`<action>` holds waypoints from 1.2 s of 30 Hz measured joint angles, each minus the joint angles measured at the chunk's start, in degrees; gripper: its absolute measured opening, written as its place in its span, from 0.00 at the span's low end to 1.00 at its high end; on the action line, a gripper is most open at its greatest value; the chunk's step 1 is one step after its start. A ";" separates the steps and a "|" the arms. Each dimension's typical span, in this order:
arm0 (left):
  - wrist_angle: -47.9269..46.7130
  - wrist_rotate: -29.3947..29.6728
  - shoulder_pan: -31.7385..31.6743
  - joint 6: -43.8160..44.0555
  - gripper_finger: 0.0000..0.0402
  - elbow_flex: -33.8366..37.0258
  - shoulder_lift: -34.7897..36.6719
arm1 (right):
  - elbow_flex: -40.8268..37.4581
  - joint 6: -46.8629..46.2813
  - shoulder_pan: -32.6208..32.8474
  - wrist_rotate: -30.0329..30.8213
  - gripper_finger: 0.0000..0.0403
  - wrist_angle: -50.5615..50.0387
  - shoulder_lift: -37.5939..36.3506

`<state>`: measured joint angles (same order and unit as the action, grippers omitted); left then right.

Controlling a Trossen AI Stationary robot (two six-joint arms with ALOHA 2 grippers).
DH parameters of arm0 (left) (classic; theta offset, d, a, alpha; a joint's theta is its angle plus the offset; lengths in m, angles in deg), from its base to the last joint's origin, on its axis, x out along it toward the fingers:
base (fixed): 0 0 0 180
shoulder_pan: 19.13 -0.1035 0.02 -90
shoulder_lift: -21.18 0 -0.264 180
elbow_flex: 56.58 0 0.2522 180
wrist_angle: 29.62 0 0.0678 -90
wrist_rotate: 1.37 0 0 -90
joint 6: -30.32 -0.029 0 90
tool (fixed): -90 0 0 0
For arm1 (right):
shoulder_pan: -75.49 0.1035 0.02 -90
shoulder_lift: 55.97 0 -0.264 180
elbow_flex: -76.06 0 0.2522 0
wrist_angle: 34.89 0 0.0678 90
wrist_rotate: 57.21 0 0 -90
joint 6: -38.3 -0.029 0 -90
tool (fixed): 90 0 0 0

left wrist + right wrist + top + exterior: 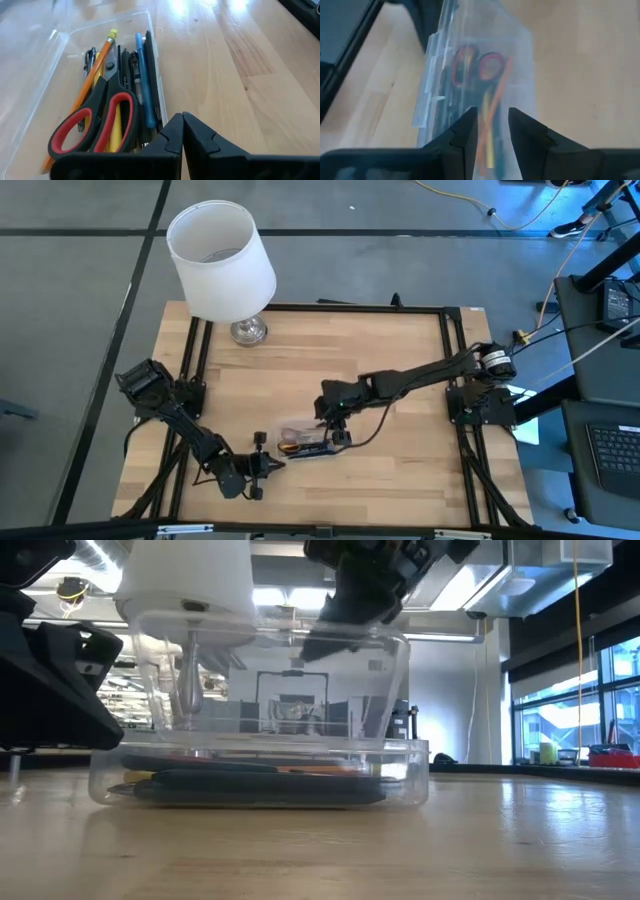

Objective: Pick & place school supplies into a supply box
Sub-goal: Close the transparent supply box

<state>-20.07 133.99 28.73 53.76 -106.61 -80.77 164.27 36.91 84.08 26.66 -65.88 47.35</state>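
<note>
- the supply box (pixel 303 442) of clear plastic sits on the wooden tabletop (pixel 400 480) toward its near middle, between the two arms.
- the right pincer (pixel 337 432) hangs directly over the far end of the box; in its wrist view its two fingers (pixel 465 131) stand a little apart, and what shows in the gap is the box and the supplies lying below it. whether they touch the clear lid or rim i cannot tell.
- in the low view the same pincer (pixel 345 625) comes down from above to the upper edge of the box (pixel 260 755).
- the left pincer (pixel 268 464) is closed, its tips pressed together with nothing between them, just beside the box's near-left end and low over the tabletop.
- from the left wrist view the closed tips (pixel 182 131) lie just outside the box's wall (pixel 156 60), close to the scissors' handles.
- inside the box: red-handled scissors (pixel 97 125) lying on top, an orange pencil (pixel 95 67) with a yellow eraser end, a blue pen (pixel 142 80), and several dark pens (pixel 151 70) packed lengthwise along the wall.
- a lamp (pixel 222 265) with a white shade stands at the far left of the tabletop, well apart from the box.
</note>
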 joint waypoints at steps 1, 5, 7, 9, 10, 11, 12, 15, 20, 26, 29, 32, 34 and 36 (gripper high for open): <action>0.00 0.02 0.00 0.00 0.00 0.00 0.00 | 0.03 -0.07 0.48 -0.02 0.28 0.12 0.77; 0.00 1.54 0.00 0.00 0.00 0.00 0.00 | 0.03 -0.09 1.97 -0.02 0.28 0.71 4.25; -0.08 1.95 0.00 -0.02 0.00 0.00 0.00 | 0.03 -0.09 2.56 -0.02 0.28 1.46 5.82; -0.61 2.09 0.00 0.30 0.00 0.00 0.00 | 0.03 -0.13 3.00 0.02 0.28 2.38 7.18; -1.05 2.24 0.00 0.87 0.01 0.00 0.02 | 0.03 -0.21 3.21 0.12 0.28 3.19 7.75; -1.63 2.48 0.04 1.56 0.01 0.00 0.02 | 0.03 -0.26 3.38 0.21 0.28 3.79 7.98; -2.25 2.85 0.04 2.24 0.01 0.00 0.05 | 0.03 -0.29 3.47 0.21 0.28 4.21 8.15; -3.37 3.01 -0.02 3.33 0.00 0.00 0.09 | 0.08 -0.86 3.59 0.24 0.28 4.70 8.56; -3.96 3.10 -0.02 3.45 0.01 0.02 0.09 | 0.06 -2.71 3.63 0.17 0.28 5.79 8.58; -3.34 -3.03 -0.02 3.45 0.00 0.03 0.09 | 0.06 -2.24 3.62 0.11 0.28 5.51 8.58; 0.86 -7.19 0.04 1.28 0.01 0.07 0.11 | 0.06 -1.34 3.62 0.07 0.28 5.45 8.58; 5.70 -5.06 0.02 -2.97 0.01 0.04 0.76 | 0.06 -1.36 3.62 0.09 0.28 5.04 8.58; 7.77 -0.72 -0.44 -5.64 0.00 0.00 1.28 | 0.06 -1.32 3.62 0.10 0.28 4.98 8.58; 8.26 1.65 -1.10 -8.12 0.00 0.00 1.49 | 0.06 -1.31 3.62 0.62 0.28 4.98 8.58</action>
<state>-11.82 135.64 27.63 45.65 -106.61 -79.28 164.32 35.60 87.70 27.27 -60.91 55.93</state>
